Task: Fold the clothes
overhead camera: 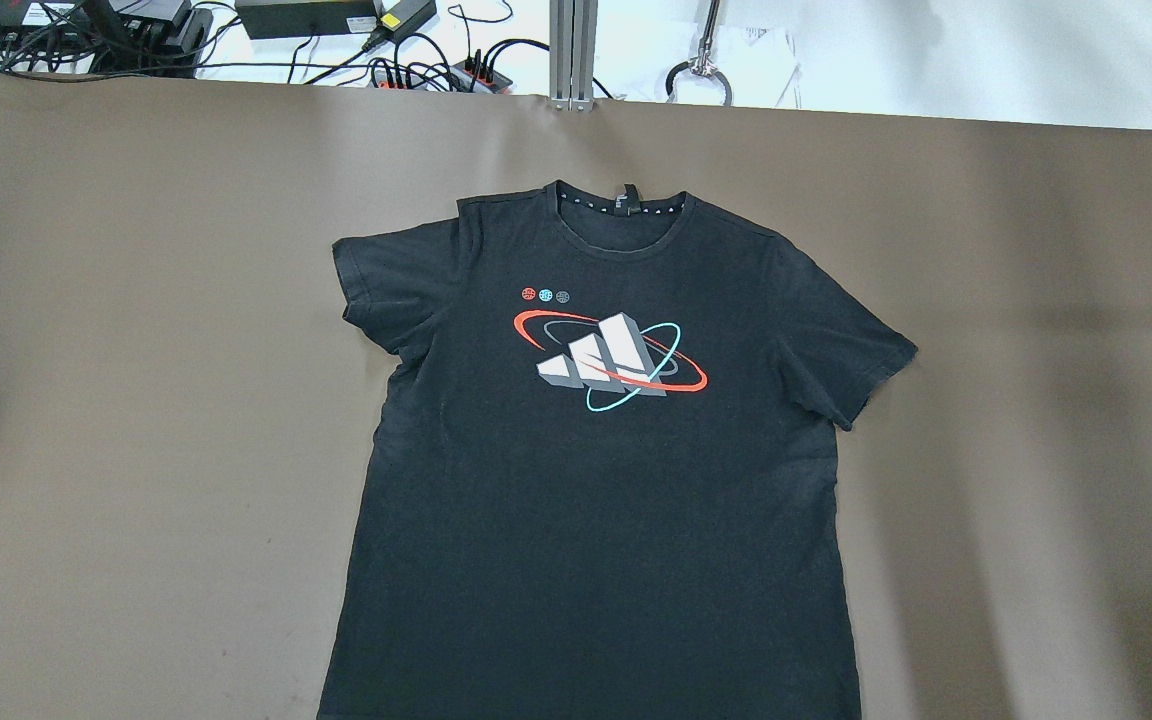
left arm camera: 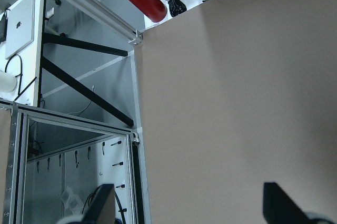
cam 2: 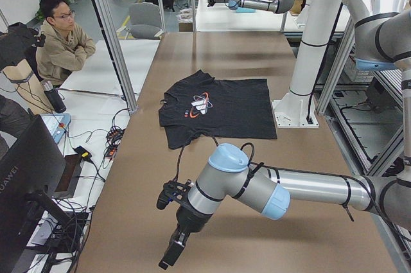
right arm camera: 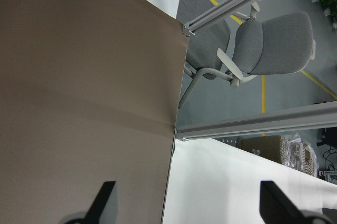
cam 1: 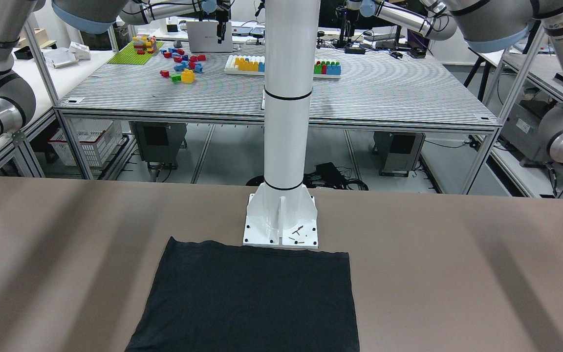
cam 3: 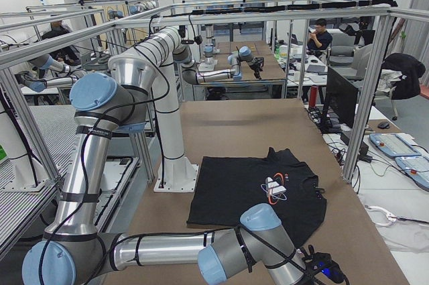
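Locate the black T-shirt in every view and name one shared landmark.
Front-facing: T-shirt bottom centre, hem by the white pillar base.
Overhead: T-shirt centre, collar toward the top.
Exterior left: T-shirt mid-table, beside that base.
Exterior right: T-shirt lower centre, beside that base.
Left wrist: absent.
Right wrist: absent.
Landmark: the white pillar base, missing from overhead.

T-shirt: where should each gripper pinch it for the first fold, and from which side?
Probably the sleeve cuffs. The T-shirt lies flat, print up, collar away from the robot, sleeves spread outward with free edges. The left gripper, open, comes in low from the outside at the left cuff; the right gripper, open, likewise at the right cuff.
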